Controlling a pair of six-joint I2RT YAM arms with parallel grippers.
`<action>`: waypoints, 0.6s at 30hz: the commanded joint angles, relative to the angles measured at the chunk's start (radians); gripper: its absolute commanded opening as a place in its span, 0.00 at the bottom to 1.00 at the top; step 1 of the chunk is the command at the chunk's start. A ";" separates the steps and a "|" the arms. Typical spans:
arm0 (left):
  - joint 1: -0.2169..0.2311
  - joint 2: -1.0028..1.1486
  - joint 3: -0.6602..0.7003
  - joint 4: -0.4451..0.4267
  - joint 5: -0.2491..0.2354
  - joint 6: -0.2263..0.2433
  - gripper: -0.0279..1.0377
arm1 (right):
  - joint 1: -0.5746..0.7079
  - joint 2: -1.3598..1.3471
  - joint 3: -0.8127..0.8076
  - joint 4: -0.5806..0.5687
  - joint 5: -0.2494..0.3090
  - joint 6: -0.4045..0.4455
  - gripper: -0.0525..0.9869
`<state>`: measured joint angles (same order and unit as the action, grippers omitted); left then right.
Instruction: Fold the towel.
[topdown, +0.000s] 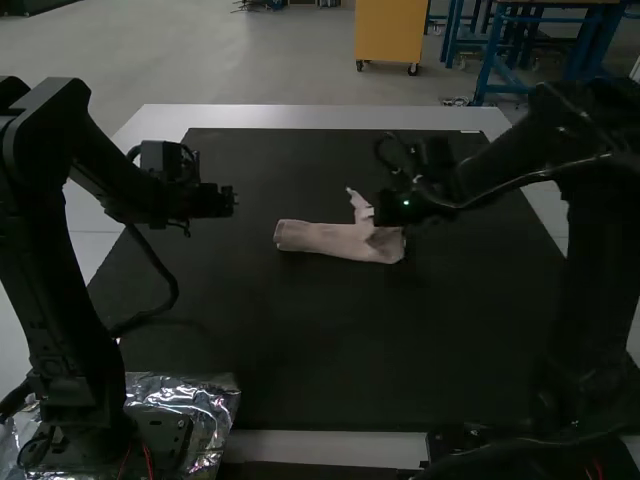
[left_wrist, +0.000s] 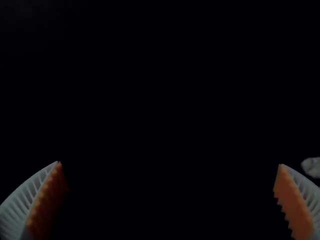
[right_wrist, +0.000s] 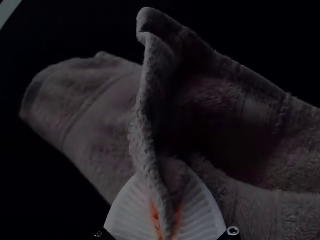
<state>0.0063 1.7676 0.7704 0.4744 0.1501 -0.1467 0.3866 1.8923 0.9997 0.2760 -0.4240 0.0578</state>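
Crinkled foil lies around the left arm's base, nearer the camera than the left gripper, whose fingers stand wide apart with nothing between them. The dark mat stretches from there to the towel, a narrow, folded strip with one flap raised. In the left wrist view a pale scrap is cut off just beyond one finger. The right gripper, closed on a raised towel edge, partly hides the strip's right end; folds beneath are too dark to make out.
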 joint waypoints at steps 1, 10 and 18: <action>0.003 -0.030 0.007 0.024 -0.015 0.006 0.94 | 0.038 0.025 0.054 0.009 -0.021 0.028 0.03; 0.006 -0.030 -0.003 0.046 -0.015 -0.001 0.94 | 0.120 0.126 0.148 0.029 -0.019 0.039 0.03; 0.006 -0.026 -0.003 0.059 -0.015 -0.005 0.94 | 0.172 0.208 0.247 0.034 -0.019 0.050 0.03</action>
<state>0.0063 1.7676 0.7704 0.5209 0.1455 -0.1471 0.5354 2.0903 1.1965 0.3004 -0.4240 0.0940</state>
